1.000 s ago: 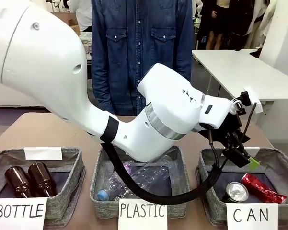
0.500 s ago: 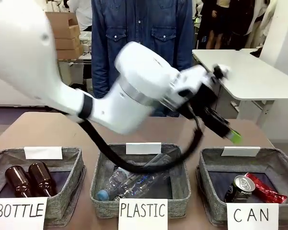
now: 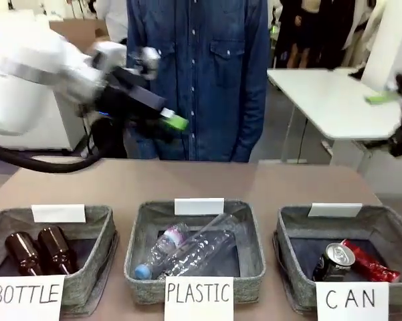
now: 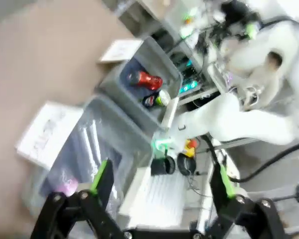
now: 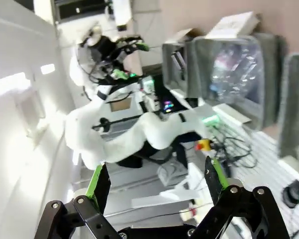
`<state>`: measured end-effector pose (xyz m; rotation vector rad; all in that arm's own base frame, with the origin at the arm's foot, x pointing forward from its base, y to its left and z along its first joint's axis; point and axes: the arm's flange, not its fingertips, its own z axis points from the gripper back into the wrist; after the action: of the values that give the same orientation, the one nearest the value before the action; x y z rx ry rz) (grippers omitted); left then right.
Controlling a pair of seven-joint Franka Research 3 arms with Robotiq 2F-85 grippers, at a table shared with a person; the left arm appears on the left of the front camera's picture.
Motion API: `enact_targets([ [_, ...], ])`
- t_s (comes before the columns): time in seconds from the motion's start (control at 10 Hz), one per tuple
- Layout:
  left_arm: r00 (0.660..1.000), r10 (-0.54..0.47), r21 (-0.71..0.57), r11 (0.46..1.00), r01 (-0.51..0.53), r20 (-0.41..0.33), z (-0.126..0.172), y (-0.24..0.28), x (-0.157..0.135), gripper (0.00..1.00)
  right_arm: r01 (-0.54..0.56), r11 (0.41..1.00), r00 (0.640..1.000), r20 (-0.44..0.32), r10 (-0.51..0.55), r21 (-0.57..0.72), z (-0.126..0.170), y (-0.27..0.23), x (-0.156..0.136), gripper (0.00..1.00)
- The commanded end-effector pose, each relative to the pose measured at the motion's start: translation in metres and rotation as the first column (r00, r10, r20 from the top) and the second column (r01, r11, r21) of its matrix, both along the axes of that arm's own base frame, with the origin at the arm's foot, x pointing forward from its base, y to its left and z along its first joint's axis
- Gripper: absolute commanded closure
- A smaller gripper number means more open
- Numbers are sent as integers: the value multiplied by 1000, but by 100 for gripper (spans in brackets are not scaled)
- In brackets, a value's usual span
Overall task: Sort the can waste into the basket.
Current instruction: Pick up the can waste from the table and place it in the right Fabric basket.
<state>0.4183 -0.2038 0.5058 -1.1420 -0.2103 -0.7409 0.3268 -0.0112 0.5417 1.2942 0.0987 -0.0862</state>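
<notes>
Both cans, the dark can [image 3: 332, 262] and the red can [image 3: 369, 263], now lie in the CAN basket [image 3: 293, 231] at the table's right end. The left gripper [image 3: 162, 115] has swung up and left, to just left of the middle, fingers apart and empty. The right gripper [image 3: 386, 100] hangs wide open too. Sorting looks finished.

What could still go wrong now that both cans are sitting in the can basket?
The dark can leans tilted against the red can in the CAN basket, so it may tip or roll flat, though probably stay inside. The left claw is high and close to the person in the denim shirt, and looks blurred with motion; contact seems possible. The right claw, open at the picture's right edge, is near the white side table.
</notes>
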Motion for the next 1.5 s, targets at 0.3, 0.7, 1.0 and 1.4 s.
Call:
enact_targets([
  [0.3,925,180,-217,940,-262,-335,-26,164,-31,0,66,997,973,-222,-57,34,-13,117,38,0],
  [0.7,958,112,-158,975,-157,-263,-30,155,-24,0,33,999,971,-237,-26,26,-12,108,28,0],
  [1.0,958,112,-158,975,-157,-263,-30,155,-24,0,33,999,971,-237,-26,26,-12,108,28,0],
  [1.4,958,112,-158,975,-157,-263,-30,155,-24,0,33,999,971,-237,-26,26,-12,108,28,0],
])
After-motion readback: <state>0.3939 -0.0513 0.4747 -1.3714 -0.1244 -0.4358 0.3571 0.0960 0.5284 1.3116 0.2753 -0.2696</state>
